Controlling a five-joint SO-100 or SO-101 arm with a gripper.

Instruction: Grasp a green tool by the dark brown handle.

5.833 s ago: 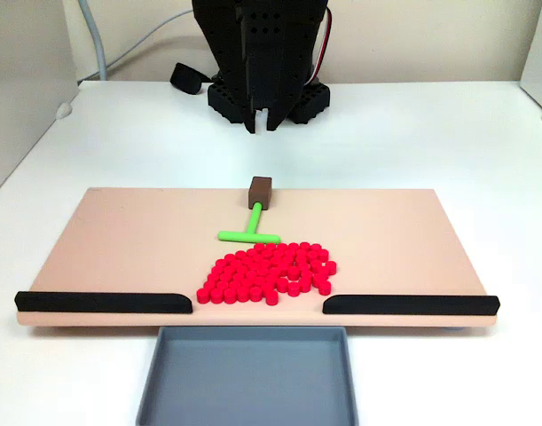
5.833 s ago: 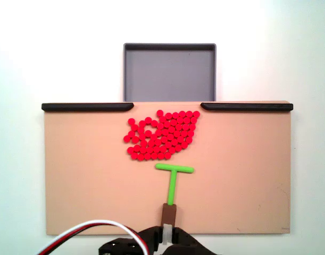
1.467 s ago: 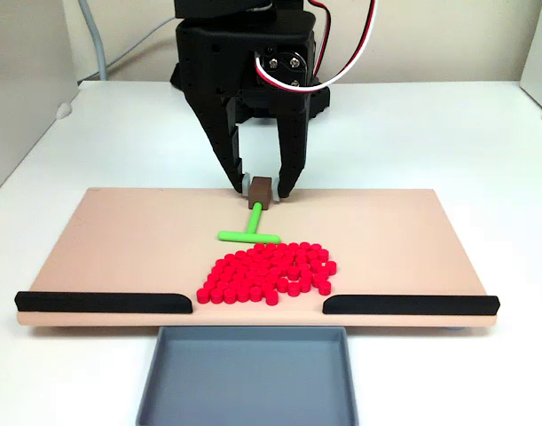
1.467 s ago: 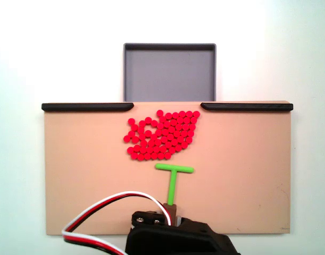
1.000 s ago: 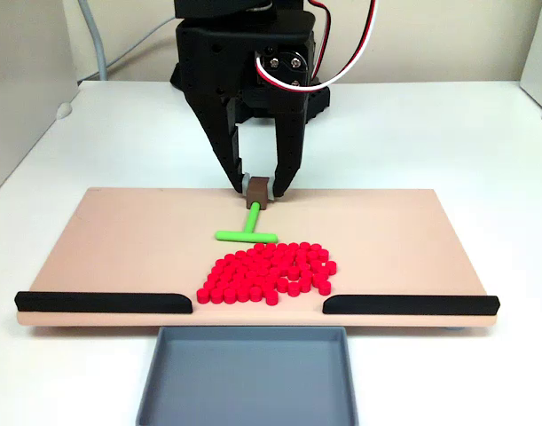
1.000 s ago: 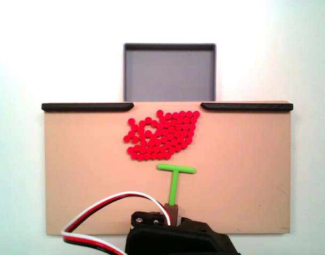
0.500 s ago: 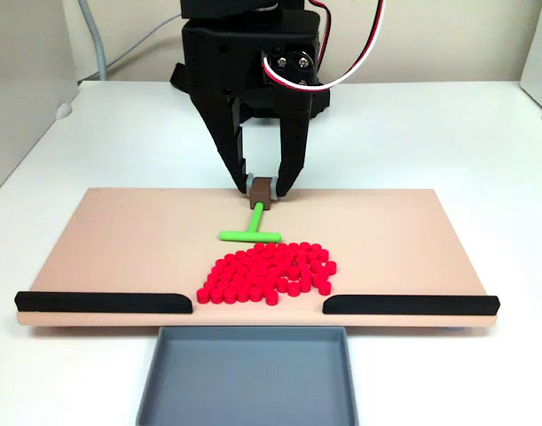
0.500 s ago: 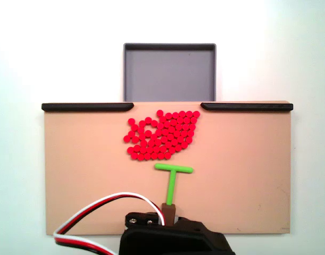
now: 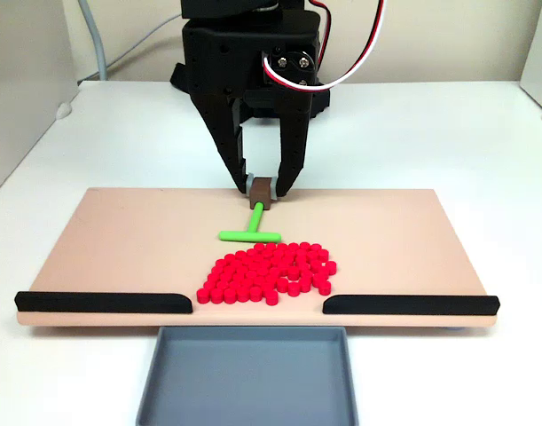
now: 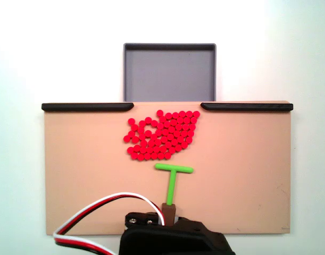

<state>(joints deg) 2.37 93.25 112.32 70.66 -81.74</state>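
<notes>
Green T-shaped tool, thin plastic rod stem plus crossbar, lies flat on the tan rectangular board on the white bench, stem running toward the far edge in the front fixed view, crossbar just clear of the pile of small red cylinders. Dark brown cube-like handle caps the far end of the stem, right at the board's far edge. Black two-finger claw is down over it, one finger on each side, clamped on the brown block as far as I can judge; from the top-down fixed view the arm body covers most of the handle, so contact isn't confirmable there. Grasp step looks nearly done. To do it well: squeeze firmly on the block's flat sides only, not the stem, keep the fingers square so the cube doesn't twist out, and lift straight up so the crossbar doesn't sweep into the red pieces. Grey rectangular tray and two black strips at the near edge are well apart, not a concern.
</notes>
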